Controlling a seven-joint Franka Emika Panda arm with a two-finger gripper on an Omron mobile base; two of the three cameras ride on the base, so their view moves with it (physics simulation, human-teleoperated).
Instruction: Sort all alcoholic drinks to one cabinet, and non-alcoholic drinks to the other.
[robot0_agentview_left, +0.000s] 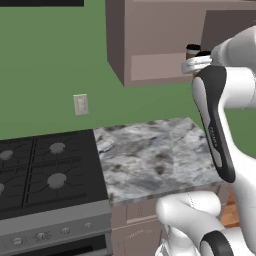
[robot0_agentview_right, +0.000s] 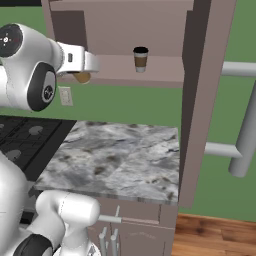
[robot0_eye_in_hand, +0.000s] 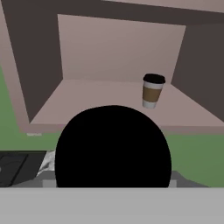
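A black-lidded coffee cup (robot0_eye_in_hand: 113, 146), one of the non-alcoholic drinks, looms large at the bottom middle of the hand view and hides the fingertips. It hangs in the air in front of the open wall cabinet (robot0_eye_in_hand: 96, 98), at about the level of its shelf edge. My gripper (robot0_agentview_right: 93, 63) is at the cabinet's left front corner and appears shut on the coffee cup. A small tan cup with a black lid (robot0_eye_in_hand: 152, 91), another non-alcoholic drink, stands upright on the shelf, right of the held cup. This cup (robot0_agentview_right: 140, 59) is apart from the hand. From the left, the cup (robot0_agentview_left: 192, 50) peeks out just behind my gripper (robot0_agentview_left: 196, 64).
The cabinet door (robot0_agentview_right: 205, 100) stands open at the right, its thick grey bar handle (robot0_agentview_right: 246, 135) sticking out. Below lies a marble counter (robot0_agentview_left: 155, 155) with a black stove (robot0_agentview_left: 45, 170) to its left. A wall outlet (robot0_agentview_left: 80, 104) sits on the green wall.
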